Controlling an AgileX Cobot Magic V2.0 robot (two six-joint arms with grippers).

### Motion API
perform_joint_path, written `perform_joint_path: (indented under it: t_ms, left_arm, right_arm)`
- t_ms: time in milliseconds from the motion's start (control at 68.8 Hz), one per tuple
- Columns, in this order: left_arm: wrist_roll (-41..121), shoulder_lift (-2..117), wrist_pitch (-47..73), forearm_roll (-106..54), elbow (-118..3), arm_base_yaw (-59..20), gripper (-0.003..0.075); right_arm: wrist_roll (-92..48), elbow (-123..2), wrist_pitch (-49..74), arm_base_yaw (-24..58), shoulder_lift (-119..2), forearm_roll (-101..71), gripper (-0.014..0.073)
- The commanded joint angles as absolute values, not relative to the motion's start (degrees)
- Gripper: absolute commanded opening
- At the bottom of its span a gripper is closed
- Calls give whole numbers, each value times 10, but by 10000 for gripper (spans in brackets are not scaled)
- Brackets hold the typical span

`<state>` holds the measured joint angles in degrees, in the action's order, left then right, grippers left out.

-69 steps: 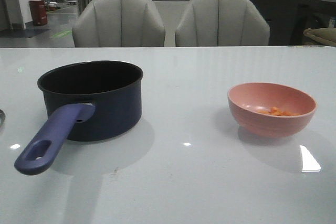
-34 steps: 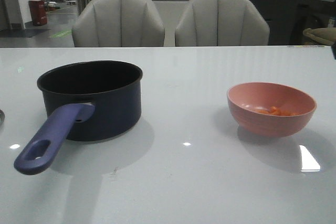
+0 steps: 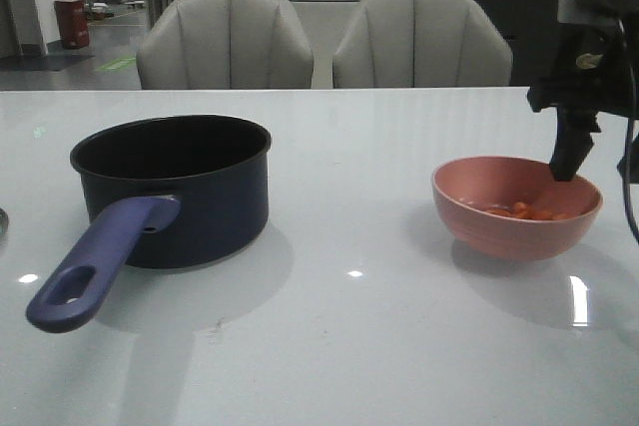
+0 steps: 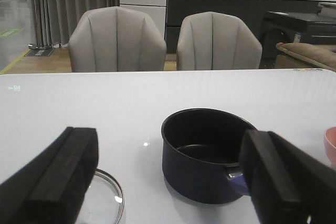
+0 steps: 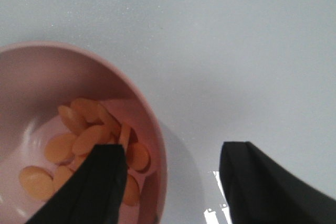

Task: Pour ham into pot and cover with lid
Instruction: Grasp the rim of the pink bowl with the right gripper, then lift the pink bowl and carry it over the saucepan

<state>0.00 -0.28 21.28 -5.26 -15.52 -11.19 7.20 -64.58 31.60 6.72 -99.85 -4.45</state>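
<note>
The dark pot point(image 3: 170, 187) with its purple-blue handle point(image 3: 95, 266) stands at the table's left and looks empty point(image 4: 207, 150). The ham point(image 3: 524, 212) lies in a salmon-pink bowl point(image 3: 516, 231) on the right. My right gripper point(image 3: 566, 169) hangs open over the bowl's far right rim. In the right wrist view that gripper point(image 5: 173, 174) straddles the bowl rim point(image 5: 157, 145), one finger above the ham point(image 5: 79, 140), the other outside. The glass lid point(image 4: 102, 198) lies flat left of the pot. My left gripper point(image 4: 168, 182) stays open, back from pot and lid.
Two grey chairs point(image 3: 225, 42) stand behind the table's far edge. The white tabletop point(image 3: 349, 306) is glossy with light reflections. A sliver of the lid's rim point(image 3: 3, 221) shows at the front view's left edge.
My right arm has come into the front view from the right and dropped to the pink bowl's far right rim. Pot, bowl and ham have not moved.
</note>
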Motion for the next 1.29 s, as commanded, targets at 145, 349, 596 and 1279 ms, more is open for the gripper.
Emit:
perform_joint_path:
  t_ms: [145, 349, 596, 1279]
  left_arm:
    - [0, -10, 169, -55, -170, -115, 584]
    - [0, -10, 169, -55, -170, -115, 584]
    - [0, -10, 169, -55, -170, -115, 584]
    - [0, -11, 169, -55, -170, -115, 584]
  right_arm:
    - [70, -687, 308, 67, -1023, -88, 281]
    - [67, -717, 334, 67, -1026, -112, 143]
    - [0, -815, 381, 104, -1007, -111, 136]
    - [59, -1208, 481, 351, -1170, 21, 136]
